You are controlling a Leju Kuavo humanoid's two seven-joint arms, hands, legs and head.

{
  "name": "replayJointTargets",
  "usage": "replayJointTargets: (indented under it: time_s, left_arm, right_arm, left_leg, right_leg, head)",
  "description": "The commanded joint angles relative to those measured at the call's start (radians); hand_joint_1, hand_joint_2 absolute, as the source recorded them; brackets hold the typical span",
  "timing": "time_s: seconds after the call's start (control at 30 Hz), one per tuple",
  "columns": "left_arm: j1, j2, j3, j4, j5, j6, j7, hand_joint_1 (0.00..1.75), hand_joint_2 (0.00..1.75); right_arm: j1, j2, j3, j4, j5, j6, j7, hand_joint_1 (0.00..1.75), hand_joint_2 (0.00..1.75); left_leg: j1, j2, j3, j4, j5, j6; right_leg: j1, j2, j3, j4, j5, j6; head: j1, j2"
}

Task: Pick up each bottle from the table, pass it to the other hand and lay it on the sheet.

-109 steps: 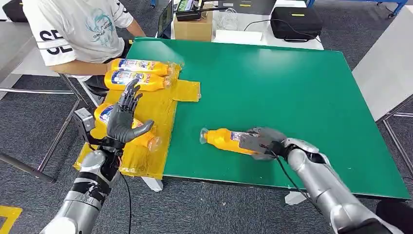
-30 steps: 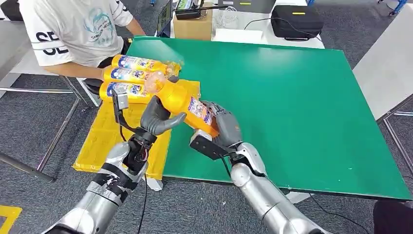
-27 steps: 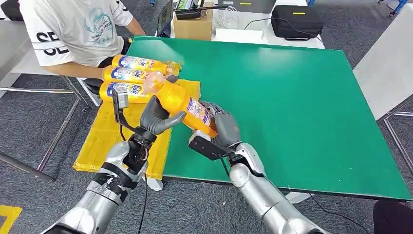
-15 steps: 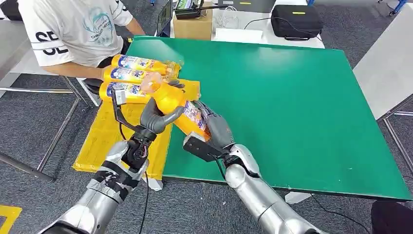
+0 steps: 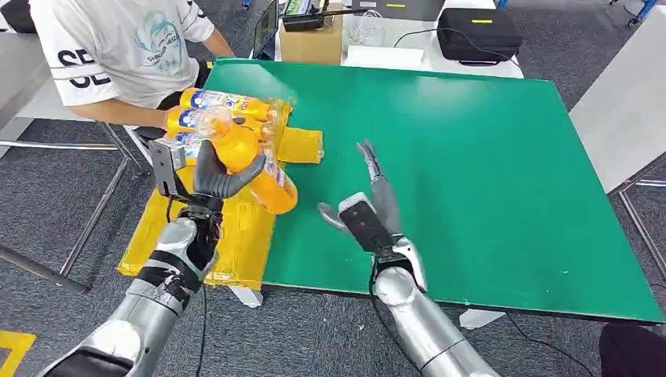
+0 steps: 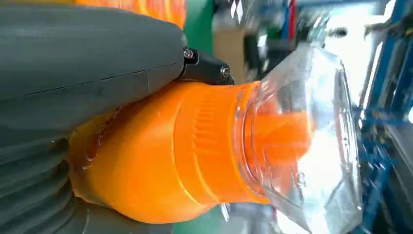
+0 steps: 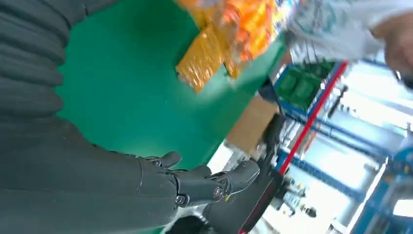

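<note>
The left hand [image 5: 214, 174] grips the bottle [image 5: 255, 166] around its upper body, thumb across one side and fingers wrapped behind, holding it in the air over the yellow sheet [image 5: 228, 228]. The bottle's long axis runs diagonally: the clear cap [image 5: 210, 124] points up and away toward the person [image 5: 126, 47], the base hangs lower toward the green table [image 5: 471, 173]. The sheet lies directly beneath it, so the coming move is probably a lowering and levelling by the left arm alone. Three laid bottles [image 5: 224, 104] sit side by side at the sheet's far end, and the free space is on the near side of them.

The right hand [image 5: 369, 206] holds nothing, fingers straight and spread over the table, well apart from the bottle.

The bottle is orange, with a ribbed shoulder and a transparent cap [image 6: 302, 146]; its label is partly hidden by the hand.
</note>
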Motion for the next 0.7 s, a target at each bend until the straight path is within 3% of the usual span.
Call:
replayJointTargets:
  time_s: [0.03, 0.13, 0.23, 0.43, 0.7]
  left_arm:
    - [-0.090, 0.059, 0.004, 0.139, -0.138, 0.062, -0.024, 1.75, 1.75]
    - [-0.097, 0.112, -0.063, 0.154, -0.363, 0.162, -0.037, 1.75, 1.75]
    - [-0.093, 0.121, -0.029, 0.155, -0.418, 0.136, -0.044, 1.75, 1.75]
    - [-0.124, 0.237, -0.156, 0.240, -0.891, 0.232, 0.042, 1.75, 1.75]
    - [-0.195, 0.257, -0.262, 0.460, -1.230, 0.301, 0.196, 1.75, 1.75]
  right_arm:
    - [0.034, -0.041, -0.080, -0.111, -0.025, 0.009, -0.009, 0.00, 1.75]
    - [0.060, -0.047, -0.113, -0.156, -0.049, 0.018, -0.005, 0.00, 1.75]
    - [0.078, -0.059, -0.129, -0.190, -0.052, 0.037, -0.005, 0.00, 1.75]
    - [0.110, -0.080, -0.184, -0.239, -0.034, 0.061, 0.023, 0.00, 1.75]
    - [0.120, -0.069, -0.215, -0.249, -0.035, 0.087, 0.028, 0.00, 1.75]
  left_leg:
    - [0.001, 0.001, 0.007, 0.001, -0.003, -0.001]
    - [0.001, 0.000, 0.007, 0.001, -0.003, -0.001]
    - [0.001, 0.001, 0.007, 0.000, -0.003, -0.001]
    - [0.001, 0.001, 0.004, 0.000, -0.002, -0.001]
    - [0.000, 0.004, 0.004, -0.001, -0.001, -0.001]
  right_leg:
    - [0.001, 0.000, 0.007, 0.001, -0.003, -0.002]
    - [0.001, -0.001, 0.007, 0.001, -0.003, -0.002]
    - [0.001, 0.000, 0.007, 0.000, -0.003, -0.002]
    - [0.001, 0.000, 0.004, 0.000, -0.002, -0.001]
    - [0.000, 0.001, 0.003, 0.000, -0.002, -0.001]
  head:
    - [0.000, 0.000]
    - [0.000, 0.000]
    - [0.000, 0.000]
    - [0.000, 0.000]
    - [0.000, 0.000]
